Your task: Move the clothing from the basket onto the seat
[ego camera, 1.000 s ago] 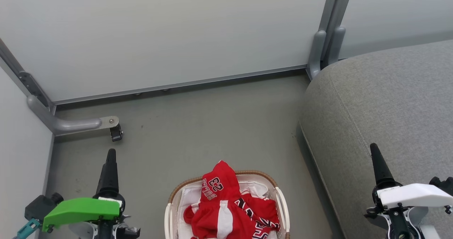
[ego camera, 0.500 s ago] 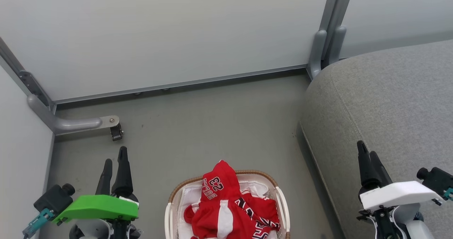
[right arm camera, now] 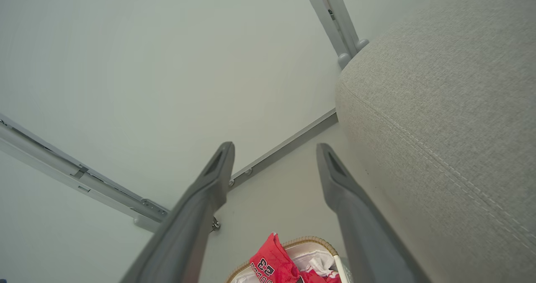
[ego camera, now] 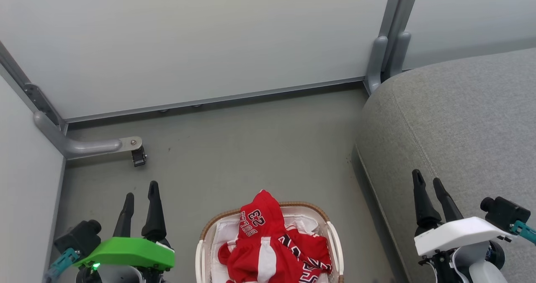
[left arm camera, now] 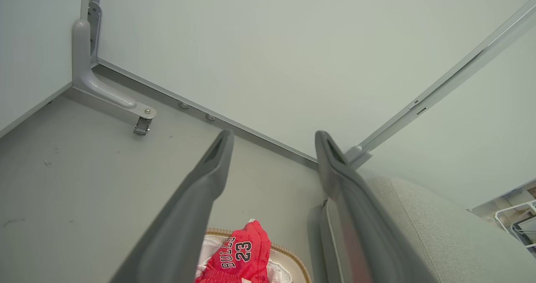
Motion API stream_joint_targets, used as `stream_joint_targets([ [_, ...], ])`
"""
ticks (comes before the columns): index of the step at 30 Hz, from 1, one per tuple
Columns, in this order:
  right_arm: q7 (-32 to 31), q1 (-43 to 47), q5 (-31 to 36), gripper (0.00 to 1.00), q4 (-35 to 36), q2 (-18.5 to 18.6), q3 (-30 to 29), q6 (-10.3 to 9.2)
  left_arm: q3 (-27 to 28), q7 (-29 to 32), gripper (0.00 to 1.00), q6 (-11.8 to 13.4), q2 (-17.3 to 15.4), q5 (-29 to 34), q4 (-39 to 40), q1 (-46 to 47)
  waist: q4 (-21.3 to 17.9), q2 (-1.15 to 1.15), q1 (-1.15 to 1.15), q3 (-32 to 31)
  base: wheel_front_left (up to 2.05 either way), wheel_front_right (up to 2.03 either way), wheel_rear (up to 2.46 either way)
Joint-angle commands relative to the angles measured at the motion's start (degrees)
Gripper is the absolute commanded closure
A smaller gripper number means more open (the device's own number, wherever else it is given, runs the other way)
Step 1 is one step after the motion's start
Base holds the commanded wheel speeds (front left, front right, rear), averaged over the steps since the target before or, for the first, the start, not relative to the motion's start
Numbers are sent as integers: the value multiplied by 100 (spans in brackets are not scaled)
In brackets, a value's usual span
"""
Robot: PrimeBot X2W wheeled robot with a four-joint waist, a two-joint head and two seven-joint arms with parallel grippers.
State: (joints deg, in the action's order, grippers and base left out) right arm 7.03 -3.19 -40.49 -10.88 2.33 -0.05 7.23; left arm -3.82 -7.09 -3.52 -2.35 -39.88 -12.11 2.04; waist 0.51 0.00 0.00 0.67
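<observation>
The red clothing [ego camera: 268, 245] with white trim and the number 23 lies heaped in the white basket [ego camera: 331, 232] with a brown woven rim at the bottom middle of the head view. One red fold stands up at the basket's far end. The grey seat [ego camera: 456, 124] fills the right side. My left gripper [ego camera: 141, 189] hangs open over the floor left of the basket, empty. My right gripper [ego camera: 427, 178] is open over the seat's front edge, empty. The left wrist view catches the clothing [left arm camera: 243, 253] and the seat [left arm camera: 423, 228]; the right wrist view has the clothing [right arm camera: 272, 262], the basket [right arm camera: 314, 243] and the seat [right arm camera: 439, 107].
Pale partition panels [ego camera: 201, 36] close off the far side and the left. A grey metal foot with a small caster [ego camera: 138, 155] juts onto the floor at the left. A grey post [ego camera: 387, 44] stands by the seat's far corner. Grey floor [ego camera: 251, 149] lies beyond the basket.
Both grippers have stayed open. Each arm has turned at the wrist and shifted inward toward the basket. The clothing and basket have not moved.
</observation>
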Motion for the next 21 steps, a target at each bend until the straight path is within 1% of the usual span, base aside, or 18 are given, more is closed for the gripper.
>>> stream_joint_targets([
  [1,59,-26,218,0,52,37,35,21,-19,-54,0,29,-38,171,28,1,-1,0,0,-1,0,0,0],
  [21,347,16,1418,0,4,48,253,27,-233,-341,0,99,-52,1177,-204,-51,23,0,0,-10,0,0,0],
])
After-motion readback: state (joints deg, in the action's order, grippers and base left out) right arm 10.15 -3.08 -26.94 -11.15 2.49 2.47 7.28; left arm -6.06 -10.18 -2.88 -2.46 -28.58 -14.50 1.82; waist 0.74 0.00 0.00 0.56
